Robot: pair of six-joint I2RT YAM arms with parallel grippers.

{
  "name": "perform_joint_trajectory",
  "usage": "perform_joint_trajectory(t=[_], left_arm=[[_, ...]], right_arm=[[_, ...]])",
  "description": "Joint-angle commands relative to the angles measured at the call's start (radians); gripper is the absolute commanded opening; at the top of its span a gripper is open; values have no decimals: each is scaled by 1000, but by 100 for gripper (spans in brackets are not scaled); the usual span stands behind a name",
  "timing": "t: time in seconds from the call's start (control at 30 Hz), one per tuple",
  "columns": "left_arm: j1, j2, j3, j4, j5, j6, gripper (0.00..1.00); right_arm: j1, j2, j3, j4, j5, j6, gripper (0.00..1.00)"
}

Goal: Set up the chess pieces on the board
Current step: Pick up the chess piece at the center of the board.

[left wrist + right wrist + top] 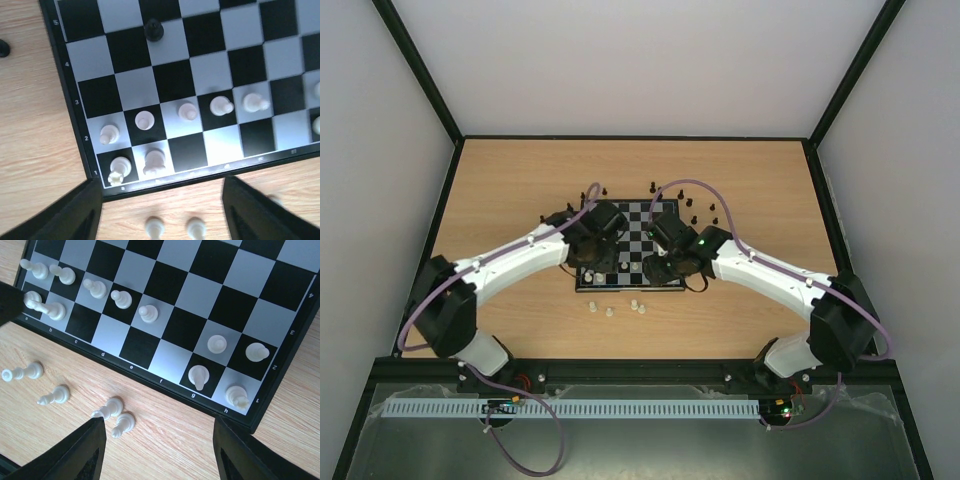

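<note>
The board lies mid-table. Cream-white chess pieces stand on its two near rows, as the left wrist view and the right wrist view show. One black piece stands further up the board. Several white pieces stand or lie on the wood in front of the board; the right wrist view shows them. Several black pieces stand behind the board. My left gripper hangs over the board's near left corner, open and empty. My right gripper hangs over the near right edge, open and empty.
Two loose white pieces sit on the wood between my left fingers. Several black pieces stand on the wood left of the board. The wooden table is walled by a dark frame on three sides.
</note>
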Motion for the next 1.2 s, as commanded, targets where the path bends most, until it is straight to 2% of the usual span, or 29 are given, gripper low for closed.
perform_joint_trajectory(t=[0.0,0.1,0.13,0.4,0.5,0.77,1.17], left_arm=[[4,-114,-46,-22,-18,10,77],[1,-184,-104,13,-1,7,98],[1,-209,-124,24,10,3,99],[-4,-369,-239,72,28,-38,99],[-5,-399,-261,80,37,-44,99],[-5,-441,-314,105,20,-72,99],[-3,-510,-305,104,-8,-113,99]], right_arm=[[7,36,-12,-15,-23,-18,61],[27,57,3,-27,-11,-17,63],[40,65,12,-34,0,-13,63],[175,154,104,-95,85,55,64],[183,170,124,-112,103,71,63],[196,185,156,-164,99,80,51],[241,254,157,-175,75,101,46]])
